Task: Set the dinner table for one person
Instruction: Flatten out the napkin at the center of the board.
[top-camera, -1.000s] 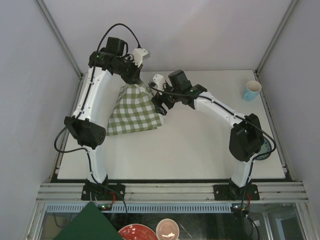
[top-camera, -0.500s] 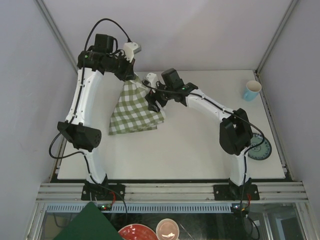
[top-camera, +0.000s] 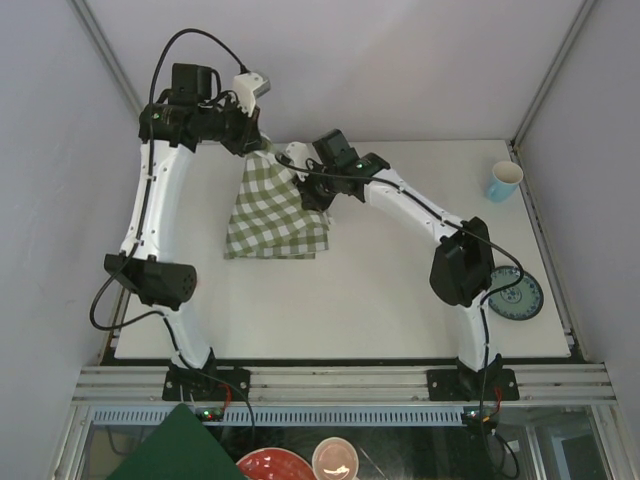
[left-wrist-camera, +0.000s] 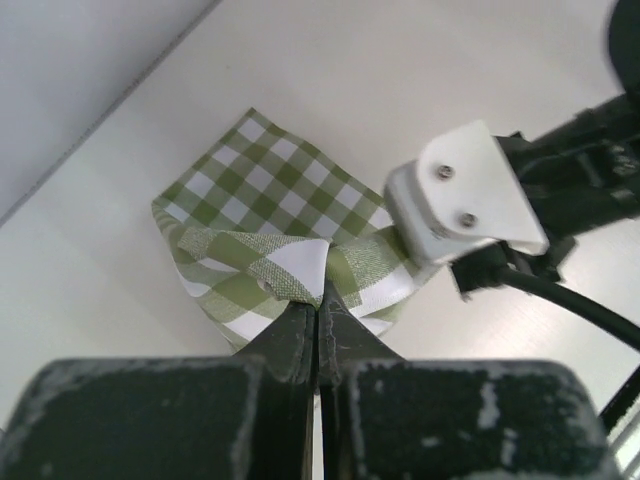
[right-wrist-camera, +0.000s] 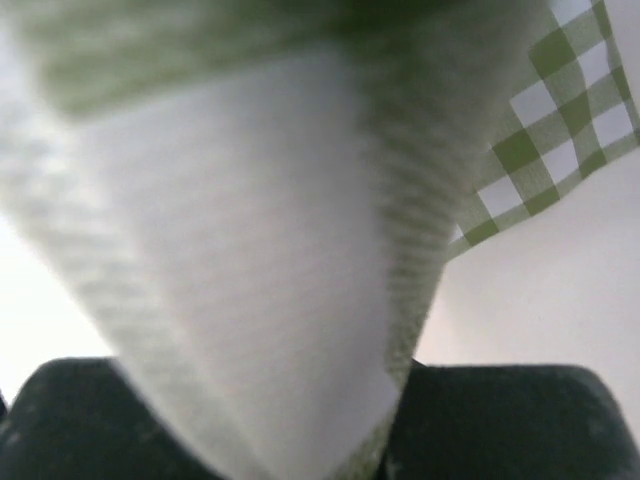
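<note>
Nearest, just beyond the arm bases, the dinner table (top-camera: 380, 300): broad, off-white, stretching back to the far wall. On its near right, a patterned plate (top-camera: 512, 295), well apart from both grippers. Farther in, left of centre, the green-and-white checked cloth (top-camera: 275, 215), resting on the tabletop along its lower edge, lifted and bunched at the top. On the cloth's right-hand side, the right gripper (top-camera: 303, 188), clamped tight on fabric that fills the wrist view and runs down between the fingers. Beyond and higher, the left gripper (top-camera: 262, 150), pinched fully closed on a folded top corner. Most likely a spreading step: draw the two pinches apart sideways to open the fold, hold both corners level, then lower together to land it flat and square on the table. Avoid tugging hard enough to slip such thin pinches. At the far right corner, a blue cup (top-camera: 504, 181), probably for later.
</note>
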